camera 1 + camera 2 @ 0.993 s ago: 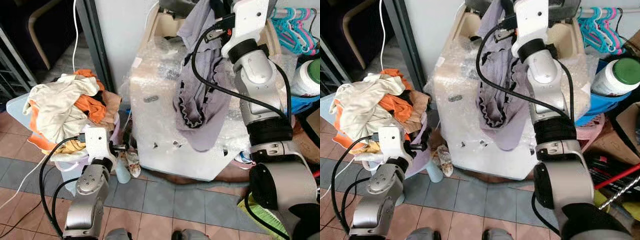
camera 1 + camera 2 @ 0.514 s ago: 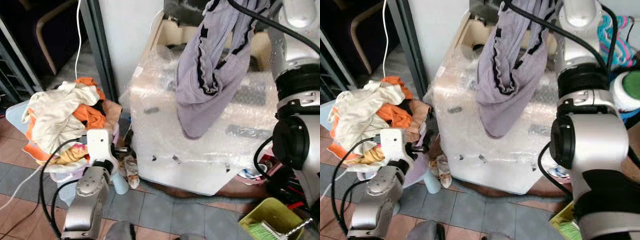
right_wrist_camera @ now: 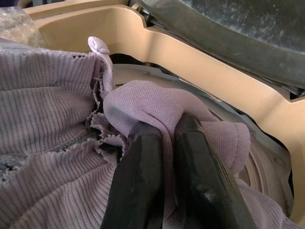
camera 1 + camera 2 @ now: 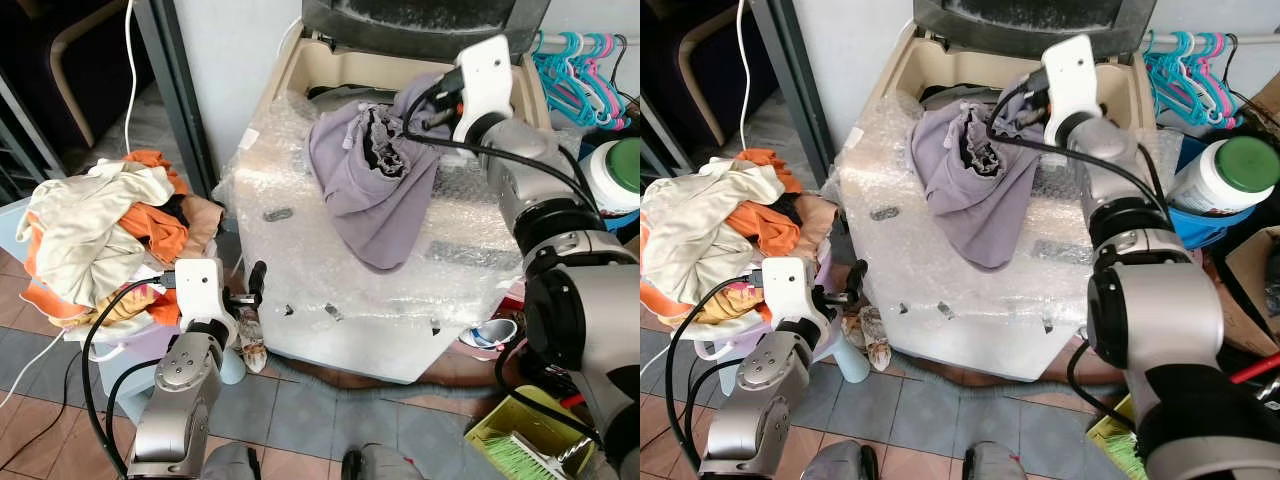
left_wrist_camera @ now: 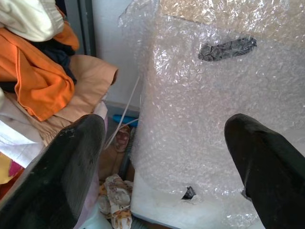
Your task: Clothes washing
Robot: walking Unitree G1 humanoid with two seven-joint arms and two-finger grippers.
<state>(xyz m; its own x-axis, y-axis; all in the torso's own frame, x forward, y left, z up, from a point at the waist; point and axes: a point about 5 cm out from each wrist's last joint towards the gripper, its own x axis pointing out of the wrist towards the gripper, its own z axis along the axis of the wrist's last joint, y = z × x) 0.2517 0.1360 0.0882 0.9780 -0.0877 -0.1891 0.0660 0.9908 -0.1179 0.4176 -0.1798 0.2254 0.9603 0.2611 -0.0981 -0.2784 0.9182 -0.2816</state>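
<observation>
- The white top-loading washing machine wrapped in clear bubble wrap [image 4: 330,270] stands in the middle, with its dark lid [image 4: 425,15] raised at the back above the beige tub rim [image 4: 940,60].
- The ribbed lilac knit garment with dark frilled trim [image 4: 370,185] lies spread across the top of the washing machine, one end bunched up at the tub opening and the other drooping toward the machine's front edge.
- The right gripper [image 3: 164,143] is at that bunched end, just in front of the tub rim; its two black fingers are pressed together with a fold of the garment pinched between them.
- The left gripper [image 5: 162,157] hangs low beside the machine's front left corner, its fingers [image 5: 62,167] spread wide apart and holding nothing.
- A heap of cream, orange and tan clothes [image 4: 95,235] sits to the left of the machine, near the left gripper.
- Turquoise and pink plastic hangers [image 4: 580,65] hang to the machine's right, above a white jar with a green cap [image 4: 1220,175].
</observation>
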